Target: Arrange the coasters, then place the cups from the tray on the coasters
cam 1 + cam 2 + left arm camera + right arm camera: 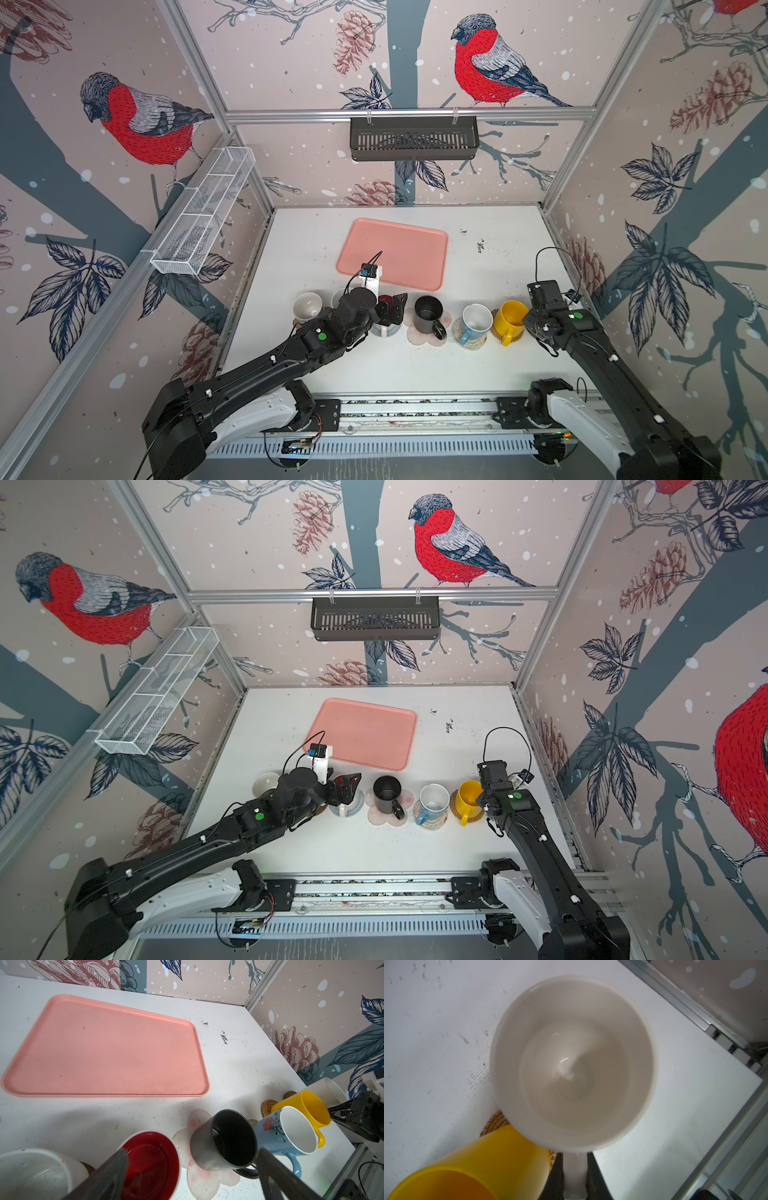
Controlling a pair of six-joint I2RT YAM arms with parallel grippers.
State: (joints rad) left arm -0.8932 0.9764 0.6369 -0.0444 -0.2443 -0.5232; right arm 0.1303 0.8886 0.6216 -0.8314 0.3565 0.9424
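The pink tray (399,249) (104,1049) lies bare. In front of it runs a row of cups: a speckled white one (307,305), a red-inside one (151,1163) on a grey-blue coaster (353,810), a black one (428,313) on the flower coaster (203,1182), a blue-handled one (476,320) on the rope coaster (469,343), and a yellow one (511,320) on the rattan coaster (494,1124). My left gripper (193,1167) (392,309) hangs open over the red-inside and black cups. My right gripper (575,1167) is shut on the handle of a plain white cup (571,1059) beside the yellow one.
A black slotted basket (413,139) hangs on the back wall and a white wire rack (203,212) on the left wall. The table's right edge and metal frame (695,1012) run close to the white cup. A brown disc (289,1094) peeks out by that cup.
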